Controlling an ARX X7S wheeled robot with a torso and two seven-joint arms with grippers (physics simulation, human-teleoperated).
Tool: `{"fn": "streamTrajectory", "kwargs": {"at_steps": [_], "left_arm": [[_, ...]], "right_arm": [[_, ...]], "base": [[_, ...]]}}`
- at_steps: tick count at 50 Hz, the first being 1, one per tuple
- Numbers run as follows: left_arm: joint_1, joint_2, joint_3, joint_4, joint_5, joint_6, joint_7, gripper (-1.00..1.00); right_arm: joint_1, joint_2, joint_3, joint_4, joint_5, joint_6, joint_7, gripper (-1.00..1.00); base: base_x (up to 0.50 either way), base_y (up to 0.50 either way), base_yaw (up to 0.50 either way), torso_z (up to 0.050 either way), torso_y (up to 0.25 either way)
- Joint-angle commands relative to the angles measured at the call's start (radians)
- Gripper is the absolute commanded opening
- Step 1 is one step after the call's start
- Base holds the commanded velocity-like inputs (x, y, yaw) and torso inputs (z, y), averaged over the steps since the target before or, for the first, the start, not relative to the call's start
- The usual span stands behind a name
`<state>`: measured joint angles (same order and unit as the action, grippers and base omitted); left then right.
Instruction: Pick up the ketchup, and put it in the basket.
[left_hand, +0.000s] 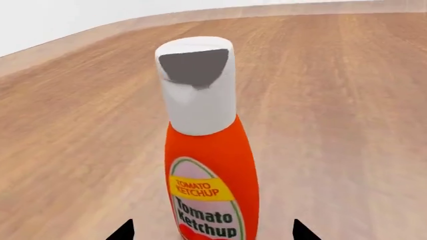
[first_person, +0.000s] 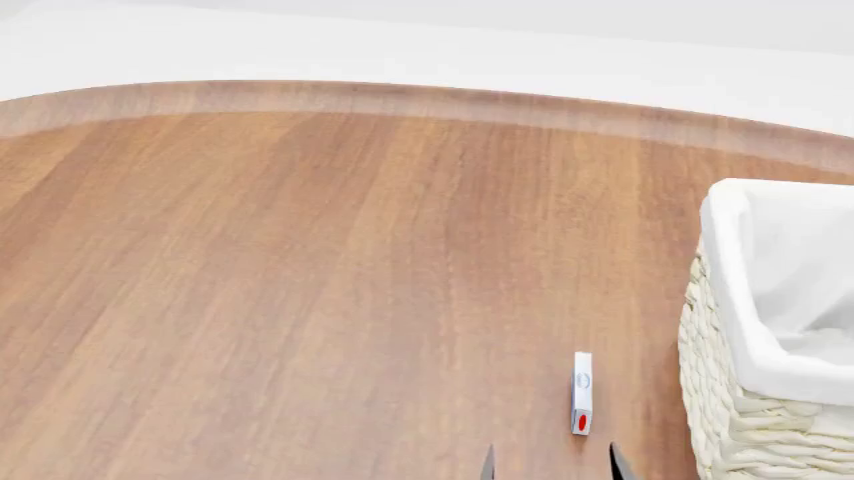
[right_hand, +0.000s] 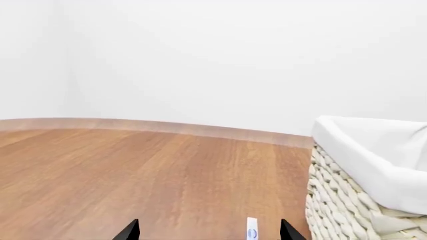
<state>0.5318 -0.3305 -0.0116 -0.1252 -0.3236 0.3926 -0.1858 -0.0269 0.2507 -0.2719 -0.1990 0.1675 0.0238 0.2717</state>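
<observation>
A warm brown wooden worktop is stretching out under plain white walls, its far edge curving in a pale band. Over on the left arm's side, the ketchup is standing upright on the wood, white cap up, filling the left wrist view. It is sitting between the two dark tips of the left claw, which are spread wide to either side of the label and not touching it. Further right, a small white stick-like item with a red spot is lying flat on the wood. The right claw is hovering just short of it, tips parted. At the far right, the basket is sitting, its cloth liner folded over the rim, near the stick-like item.
</observation>
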Motion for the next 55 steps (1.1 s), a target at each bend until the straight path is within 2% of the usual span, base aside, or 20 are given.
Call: {"fn": "streamTrajectory", "kwargs": {"at_steps": [1,14,41,42,49,55], "left_arm": [[-0.098,0.034,-0.015,-0.158,0.021,0.084,0.08,1.0],[-0.231,0.054,-0.002,-0.31,0.044,0.141,0.101,1.0],[-0.374,0.073,-0.011,-0.541,0.063,0.233,0.104,1.0],[-0.38,0.074,-0.011,-0.556,0.07,0.24,0.1,-1.0],[-0.373,0.073,-0.008,-0.538,0.07,0.23,0.094,-1.0],[-0.348,0.058,-0.012,-0.437,0.065,0.173,0.068,-1.0]], "right_arm": [[-0.001,-0.014,0.013,0.005,-0.017,-0.014,-0.021,1.0],[0.004,-0.01,0.006,0.022,-0.013,-0.024,-0.02,1.0],[0.013,-0.002,-0.007,0.03,0.002,-0.028,-0.017,1.0],[0.013,-0.001,-0.008,0.031,0.0,-0.029,-0.016,1.0],[0.014,0.001,-0.01,0.03,0.004,-0.029,-0.014,1.0],[0.015,0.002,-0.013,0.038,0.007,-0.035,-0.014,1.0]], "base": [[0.0,0.0,0.0,0.0,0.0],[0.0,0.0,0.0,0.0,0.0],[0.0,0.0,0.0,0.0,0.0],[0.0,0.0,0.0,0.0,0.0],[0.0,0.0,0.0,0.0,0.0],[0.0,0.0,0.0,0.0,0.0]]}}
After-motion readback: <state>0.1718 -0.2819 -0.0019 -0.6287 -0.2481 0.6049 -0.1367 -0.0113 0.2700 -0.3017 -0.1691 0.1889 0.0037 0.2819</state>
